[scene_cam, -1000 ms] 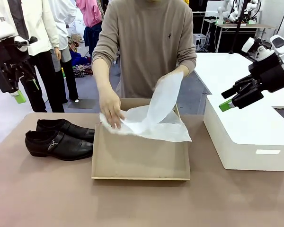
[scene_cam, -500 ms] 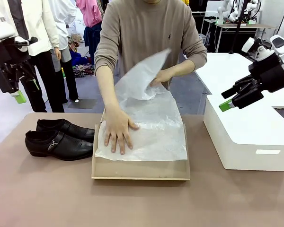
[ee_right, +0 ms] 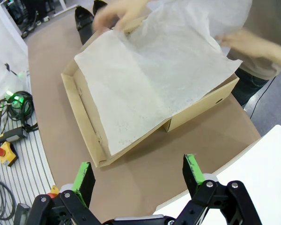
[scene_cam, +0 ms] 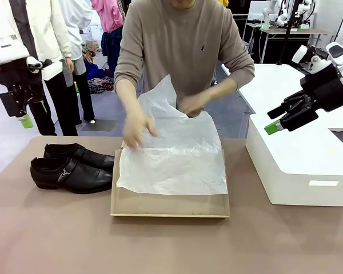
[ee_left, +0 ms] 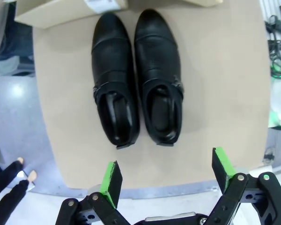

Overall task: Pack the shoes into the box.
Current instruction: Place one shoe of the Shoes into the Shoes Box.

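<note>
Left wrist view: we are hovering left gripper (ee_left: 167, 168), right gripper (ee_right: 138, 176), both apart; shoes (ee_left: 136, 79) upper centre, glossy, stiff, likely slippery; grip collar.

A brown worktop (scene_cam: 57, 240) carries a big white plastic box (scene_cam: 300, 165) with rounded corners at its right end, a small pale label (scene_cam: 323, 183) on the box's near wall. Beyond that box stands a white table (scene_cam: 268, 85), and a person in a beige sweater (scene_cam: 177, 51) stands at the worktop's far side. In the right wrist view, coiled cables (ee_right: 16, 110) and a yellow switch housing with a red button (ee_right: 4, 152) lie on a ribbed, light surface beside the worktop.
</note>
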`<state>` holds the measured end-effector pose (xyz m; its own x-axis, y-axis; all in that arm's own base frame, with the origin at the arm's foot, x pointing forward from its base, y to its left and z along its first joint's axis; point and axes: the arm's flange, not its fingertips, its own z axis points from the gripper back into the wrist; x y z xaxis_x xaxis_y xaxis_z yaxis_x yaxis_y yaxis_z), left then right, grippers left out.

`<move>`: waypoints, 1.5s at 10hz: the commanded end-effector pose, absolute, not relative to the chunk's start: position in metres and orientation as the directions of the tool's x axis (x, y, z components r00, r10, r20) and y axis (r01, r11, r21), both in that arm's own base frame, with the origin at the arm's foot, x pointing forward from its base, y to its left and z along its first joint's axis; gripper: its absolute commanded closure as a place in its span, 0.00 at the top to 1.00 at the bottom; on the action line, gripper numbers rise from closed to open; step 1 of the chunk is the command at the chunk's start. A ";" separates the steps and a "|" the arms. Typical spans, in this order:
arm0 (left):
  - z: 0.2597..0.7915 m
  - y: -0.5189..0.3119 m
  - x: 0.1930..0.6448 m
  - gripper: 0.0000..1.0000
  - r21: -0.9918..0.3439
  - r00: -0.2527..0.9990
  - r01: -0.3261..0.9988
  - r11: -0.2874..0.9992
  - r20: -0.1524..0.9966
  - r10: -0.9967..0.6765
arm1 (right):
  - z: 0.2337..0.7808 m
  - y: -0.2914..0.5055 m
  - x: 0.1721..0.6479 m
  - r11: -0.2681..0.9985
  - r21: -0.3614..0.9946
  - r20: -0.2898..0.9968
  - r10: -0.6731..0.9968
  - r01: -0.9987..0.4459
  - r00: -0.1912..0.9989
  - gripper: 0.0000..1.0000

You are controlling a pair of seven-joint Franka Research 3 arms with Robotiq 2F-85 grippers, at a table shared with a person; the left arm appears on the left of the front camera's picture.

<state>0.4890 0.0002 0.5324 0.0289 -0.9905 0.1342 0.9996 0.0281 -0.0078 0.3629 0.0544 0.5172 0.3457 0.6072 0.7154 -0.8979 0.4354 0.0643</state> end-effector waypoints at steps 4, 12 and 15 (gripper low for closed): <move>0.496 -0.005 0.533 1.00 0.048 0.033 0.998 0.037 0.081 -0.996 | 0.517 0.055 0.367 0.413 0.053 0.740 0.595 -0.909 0.314 1.00; 0.452 -0.009 0.552 1.00 0.031 0.041 0.999 0.043 0.059 -0.997 | 0.517 0.055 0.367 0.413 0.053 0.740 0.595 -0.909 0.314 1.00; 0.452 -0.009 0.552 1.00 0.031 0.041 0.999 0.043 0.059 -0.997 | 0.517 0.055 0.367 0.413 0.053 0.740 0.595 -0.909 0.314 1.00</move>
<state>0.5526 -0.0106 0.4518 0.0366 -0.9978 0.0546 0.9988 0.0382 0.0302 0.3630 0.0543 0.5174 0.3454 0.6078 0.7150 -0.8982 0.4350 0.0641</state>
